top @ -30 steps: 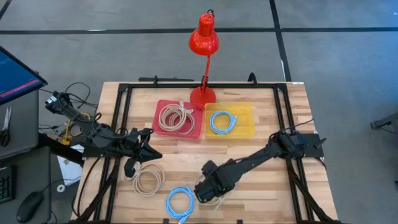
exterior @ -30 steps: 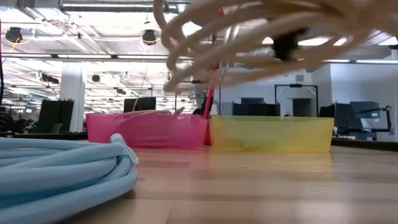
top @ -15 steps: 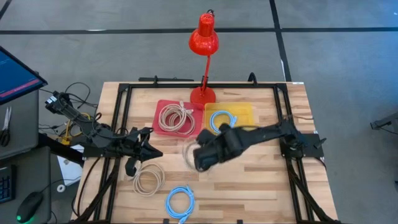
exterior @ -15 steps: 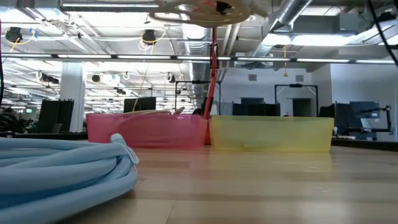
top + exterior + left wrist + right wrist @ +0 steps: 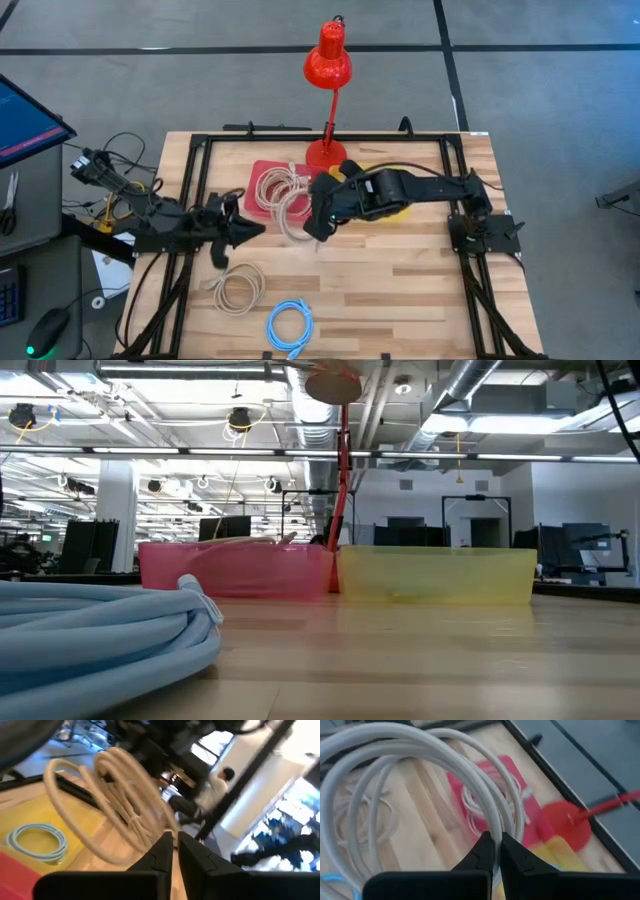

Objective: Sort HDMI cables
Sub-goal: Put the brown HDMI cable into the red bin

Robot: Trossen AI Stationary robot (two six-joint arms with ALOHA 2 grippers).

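Observation:
My right gripper [image 5: 312,225] is shut on a beige HDMI cable coil [image 5: 292,215] and holds it in the air at the near right corner of the red tray [image 5: 262,172]. Another beige coil [image 5: 278,186] lies in that tray. A blue coil [image 5: 37,840] lies in the yellow tray [image 5: 400,212], which my right arm mostly hides. On the table near the front lie a beige coil [image 5: 238,290] and a blue coil [image 5: 290,322]. My left gripper [image 5: 258,228] hovers left of the held coil, shut, with nothing in it. My right gripper pinches several strands of the beige coil's ring [image 5: 496,827] between its two fingers. The fingers slant down from the table's right side and lie across the strands. The coil is lifted clear of the table and stands tilted, its ring spreading beyond the fingers [image 5: 420,760].
A red desk lamp [image 5: 328,60] stands at the far edge, its base [image 5: 325,152] between the two trays. Black frame rails [image 5: 195,200] run along the table's left and right sides. Bare wood lies near the front right. A person [image 5: 220,780] shows far behind the table.
My right gripper has risen from the near middle of the table with the beige coil. It carried it toward the far edge and the red tray, turning as it went. The coil is now lifted clear of the table.

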